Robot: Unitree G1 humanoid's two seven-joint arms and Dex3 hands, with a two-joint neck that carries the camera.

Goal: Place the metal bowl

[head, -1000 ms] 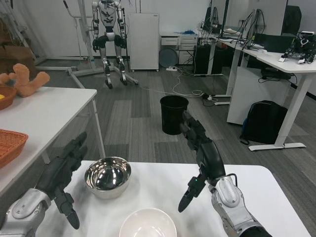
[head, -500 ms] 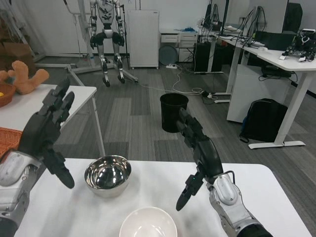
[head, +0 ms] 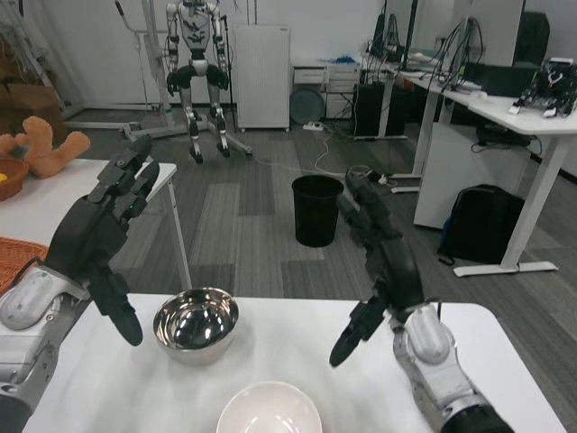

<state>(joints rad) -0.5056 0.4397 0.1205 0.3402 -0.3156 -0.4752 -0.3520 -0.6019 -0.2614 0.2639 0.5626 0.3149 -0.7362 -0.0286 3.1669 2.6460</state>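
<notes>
Currently no hold on anything: left hand (head: 97, 236) raised above the surface's (head: 297, 347) left edge, fingers spread and empty; right hand (head: 379, 262) raised over the right half of the surface, likewise splayed with nothing in it. Metal bowl (head: 196, 323) upright toward the far left corner of the surface, apart from both hands, just below and beside the left thumb. White bowl (head: 269, 409) at the near edge, close to the metal one but not touching. Orange basket (head: 13, 257) and plush toy (head: 42, 147) off on a neighbouring table to the left.

Risks, as judgement only: polished, rounded wall likely slippery, so a shallow pinch on the rim could let the bowl twist or drop. Descent from the left at a slant could nudge it off the far left corner, given how near that edge it stands. A sweep toward the near edge could clip the white bowl and push it off. Reflections in the steel could mislead on where the rim truly lies.
</notes>
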